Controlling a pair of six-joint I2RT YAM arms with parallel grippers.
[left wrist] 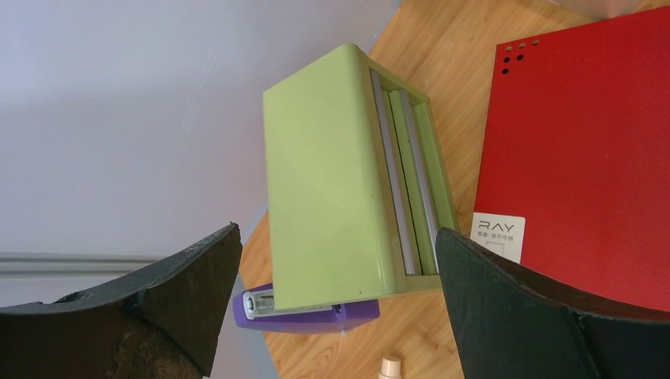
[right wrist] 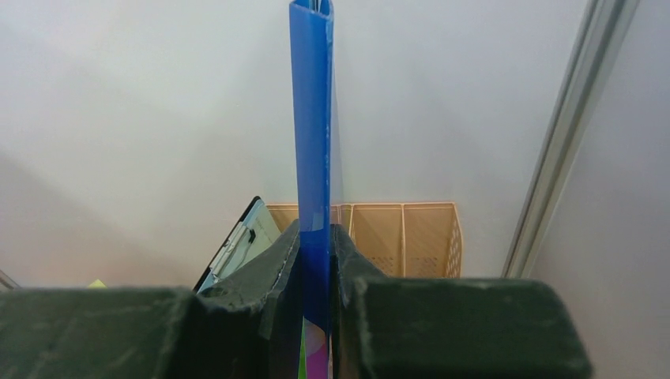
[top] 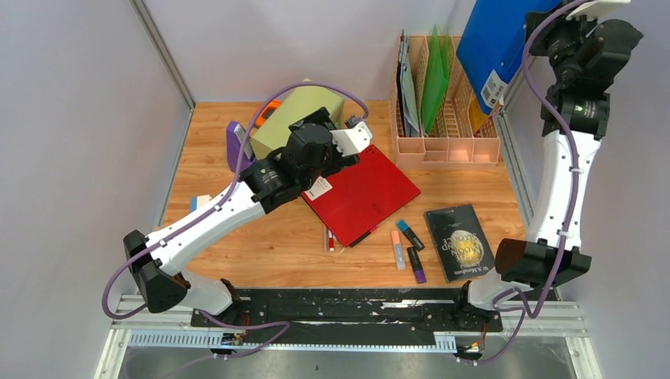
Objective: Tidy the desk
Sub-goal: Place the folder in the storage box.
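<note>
The desk (top: 276,253) is orange-brown wood. My right gripper (top: 553,28) (right wrist: 316,237) is raised high at the back right, shut on the edge of a blue folder (top: 498,47) (right wrist: 312,118) that hangs upright above the peach file rack (top: 446,146) (right wrist: 403,229). My left gripper (top: 355,134) (left wrist: 336,229) stands open with nothing between its fingers. It hovers over the back corner of a red folder (top: 363,193) (left wrist: 577,142), beside the olive-green drawer chest (top: 296,118) (left wrist: 332,181).
A purple stapler (top: 235,142) (left wrist: 316,312) lies left of the chest. A black book (top: 461,241), three markers (top: 409,249) and red pens (top: 329,238) lie near the front. The rack holds a green folder (top: 433,75) and a clipboard (top: 407,87) (right wrist: 237,245).
</note>
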